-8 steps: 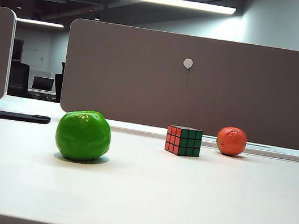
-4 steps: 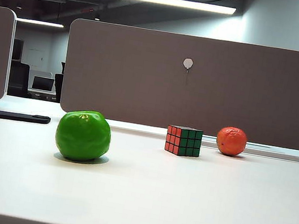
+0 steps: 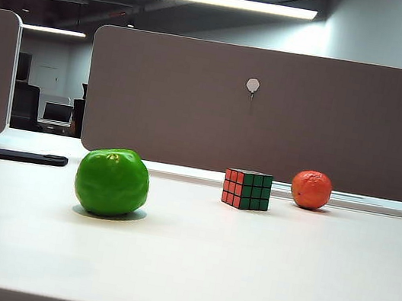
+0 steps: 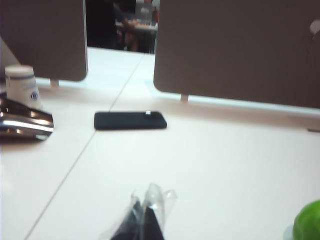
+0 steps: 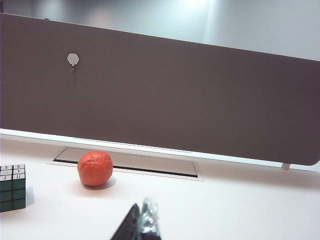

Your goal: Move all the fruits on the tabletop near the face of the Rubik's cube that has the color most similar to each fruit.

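On the white tabletop (image 3: 242, 273) a large glossy green fruit (image 3: 112, 181) sits left of centre. The small Rubik's cube (image 3: 246, 189) stands further back, its red face turned left and its green face turned right. An orange-red fruit (image 3: 311, 190) rests right of the cube near the partition. No arm shows in the exterior view. My left gripper (image 4: 145, 212) is shut and empty above bare table, the green fruit (image 4: 307, 222) off to its side. My right gripper (image 5: 142, 220) is shut and empty, short of the orange-red fruit (image 5: 95, 168), with the cube (image 5: 12, 188) at the picture's edge.
Grey-brown partition panels (image 3: 269, 112) close the table's back edge. A black phone (image 3: 21, 156) lies flat at the far left. The left wrist view also shows a white cup (image 4: 21, 84) and a shiny metal object (image 4: 25, 122). A recessed cable slot (image 5: 127, 162) runs behind the orange-red fruit.
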Available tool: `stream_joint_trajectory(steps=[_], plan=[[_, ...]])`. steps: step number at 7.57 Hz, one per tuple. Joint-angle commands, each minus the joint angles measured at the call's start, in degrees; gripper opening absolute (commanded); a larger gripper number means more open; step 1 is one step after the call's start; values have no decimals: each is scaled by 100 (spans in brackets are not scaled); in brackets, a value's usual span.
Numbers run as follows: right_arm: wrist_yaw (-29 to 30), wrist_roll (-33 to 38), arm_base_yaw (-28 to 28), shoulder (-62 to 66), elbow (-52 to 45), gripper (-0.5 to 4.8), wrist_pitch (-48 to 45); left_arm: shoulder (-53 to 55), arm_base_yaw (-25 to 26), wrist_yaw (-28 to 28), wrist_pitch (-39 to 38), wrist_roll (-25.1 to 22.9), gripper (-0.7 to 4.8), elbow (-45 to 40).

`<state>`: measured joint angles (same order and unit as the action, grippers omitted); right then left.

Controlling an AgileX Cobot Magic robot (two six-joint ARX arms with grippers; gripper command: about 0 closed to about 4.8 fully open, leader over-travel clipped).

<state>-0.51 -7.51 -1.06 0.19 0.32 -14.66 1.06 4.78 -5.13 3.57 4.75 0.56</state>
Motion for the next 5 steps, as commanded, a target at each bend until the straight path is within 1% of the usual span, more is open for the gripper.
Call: stream_joint_trajectory(steps=[1,2,3,4,5], plan=[[-616,625,4,-4,-2,-1,710,4,-4,-4,-96,17,-5,7],[-238,623,4,-4,-2,-1,820,4,-4,-9,-92,17,-5,7],[238,577,4,-4,-2,-1,715,4,-4,-9,61,15,-5,7],[236,579,2,-4,-2,-1,695,4,-4,-11,92,15,-5,7],[166,181,4,-4,-2,-1,507,4,-4,-839,382,-629,-5,7]])
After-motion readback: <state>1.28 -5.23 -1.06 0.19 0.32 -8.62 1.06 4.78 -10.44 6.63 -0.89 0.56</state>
